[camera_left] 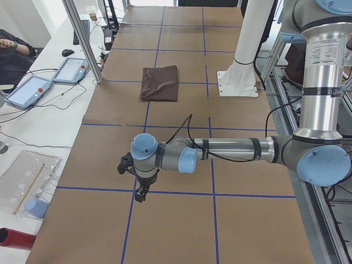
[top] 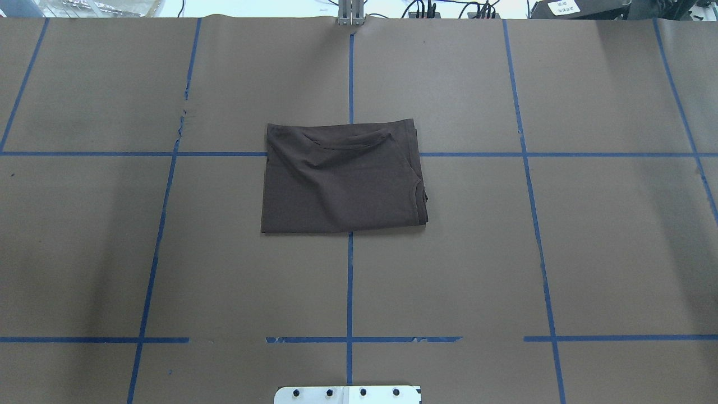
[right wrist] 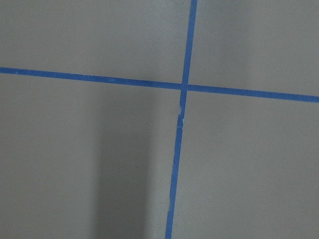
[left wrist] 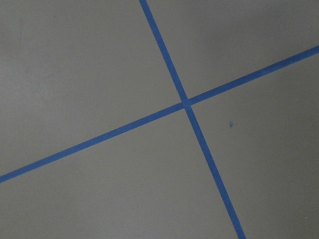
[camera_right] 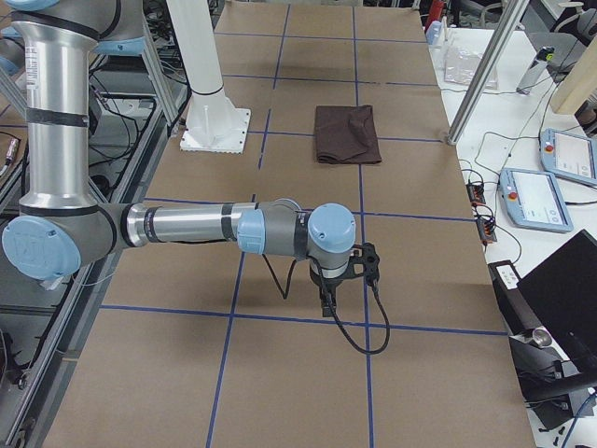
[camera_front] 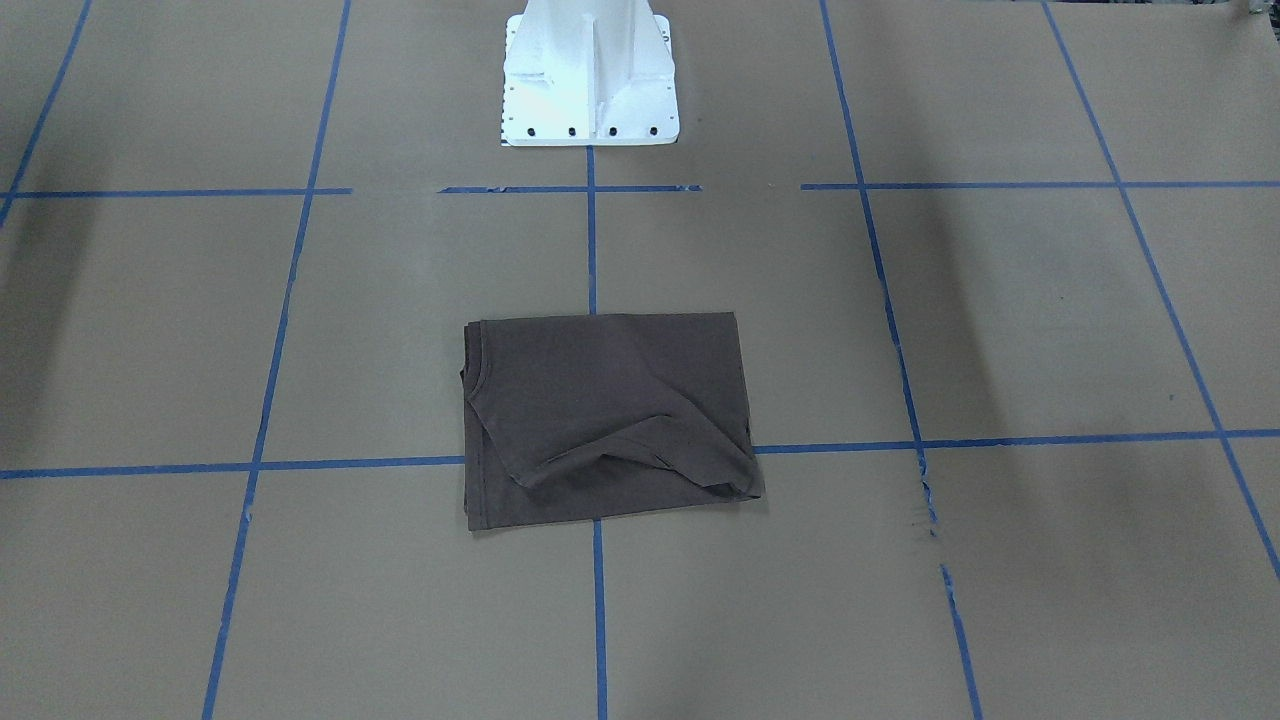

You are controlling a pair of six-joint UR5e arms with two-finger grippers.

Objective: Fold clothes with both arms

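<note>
The dark brown T-shirt (camera_front: 605, 415) lies folded into a rectangle at the middle of the table, also in the overhead view (top: 342, 177), the left side view (camera_left: 160, 83) and the right side view (camera_right: 346, 134). Its collar edge shows at one side, with a loose fold ridge across the top. My left gripper (camera_left: 140, 194) hangs over the table near the left end, far from the shirt. My right gripper (camera_right: 326, 305) hangs near the right end, far from the shirt. Both show only in the side views, so I cannot tell whether they are open or shut. Neither holds cloth.
Brown paper (top: 168, 252) marked with blue tape lines covers the table. The white pedestal base (camera_front: 590, 80) stands at the robot's side. Teach pendants (camera_left: 33, 91) and cables lie on the white bench across the table. The wrist views show only paper and tape crossings (left wrist: 186, 103).
</note>
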